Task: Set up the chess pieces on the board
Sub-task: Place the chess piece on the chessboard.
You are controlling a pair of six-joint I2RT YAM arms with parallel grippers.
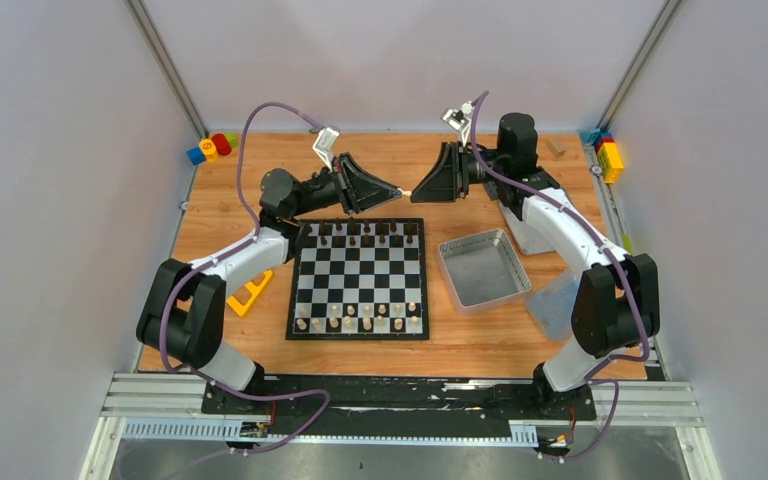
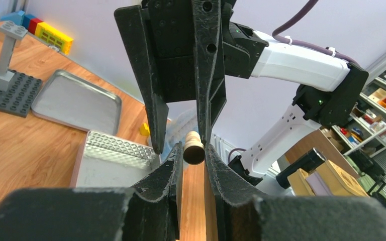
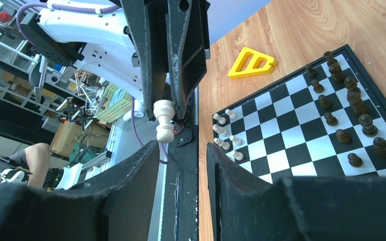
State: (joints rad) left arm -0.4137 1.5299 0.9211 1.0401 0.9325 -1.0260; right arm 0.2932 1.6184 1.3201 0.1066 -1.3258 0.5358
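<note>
A pale chess piece (image 2: pixel 193 148) hangs in the air behind the board's far edge, lying sideways. My left gripper (image 2: pixel 193 153) is shut on its base. In the top view the piece (image 1: pixel 406 190) bridges the tips of the left gripper (image 1: pixel 396 190) and the right gripper (image 1: pixel 417 190), which face each other. My right gripper (image 3: pixel 181 145) is open; the piece (image 3: pixel 164 120) sits just ahead of its left fingertip, untouched. The board (image 1: pixel 360 272) carries dark pieces (image 1: pixel 365 235) on its far rows and pale pieces (image 1: pixel 360 318) on its near rows.
A silver tin (image 1: pixel 482 268) stands right of the board, with a clear tub (image 1: pixel 555 300) beside it. A yellow triangle (image 1: pixel 250 293) lies left of the board. Coloured bricks (image 1: pixel 210 148) sit at both far corners. A flat metal tray (image 2: pixel 75 103) and a grey studded plate (image 2: pixel 5 95) show in the left wrist view.
</note>
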